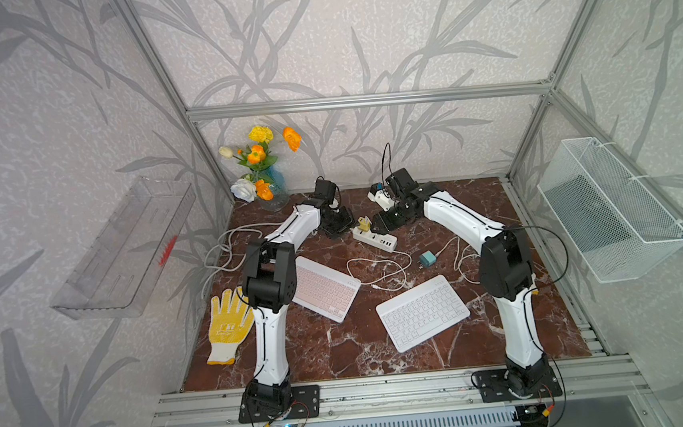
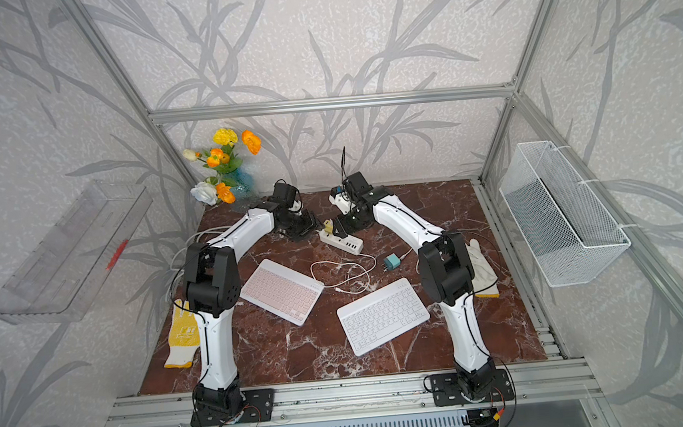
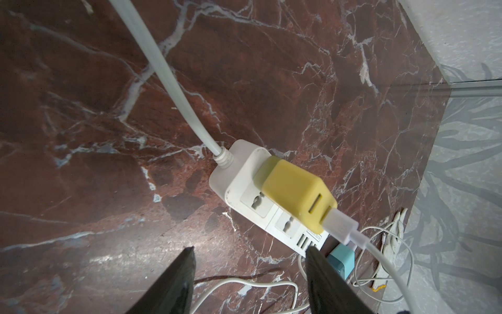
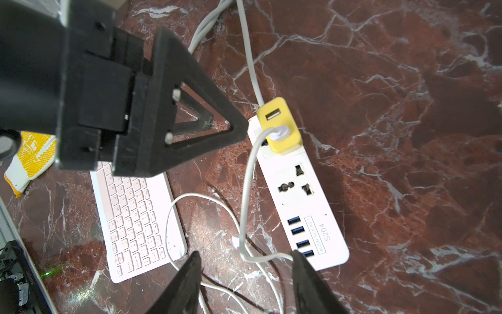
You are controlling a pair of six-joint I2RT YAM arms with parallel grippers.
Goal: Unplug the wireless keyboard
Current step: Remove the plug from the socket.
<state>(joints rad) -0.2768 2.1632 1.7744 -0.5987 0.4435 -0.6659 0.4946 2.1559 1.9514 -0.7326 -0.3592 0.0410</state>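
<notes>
Hovering over the power strip [image 4: 304, 195] at the back of the table, both arms seem to be at the approach step: left gripper [image 3: 250, 251] and right gripper [image 4: 245, 254] have jaws apart, holding nothing. The yellow charger [image 3: 296, 195] sits plugged in, its white cable [image 4: 245, 190] trailing toward the pink keyboard [image 1: 324, 293]. Next, I'd guess, one pins the strip while the other pulls.

Both arms are reaching forward and bending inward toward each other; the left claw [image 3: 250, 250] and right claw [image 4: 244, 254] are hanging low, jaws apart.
</notes>
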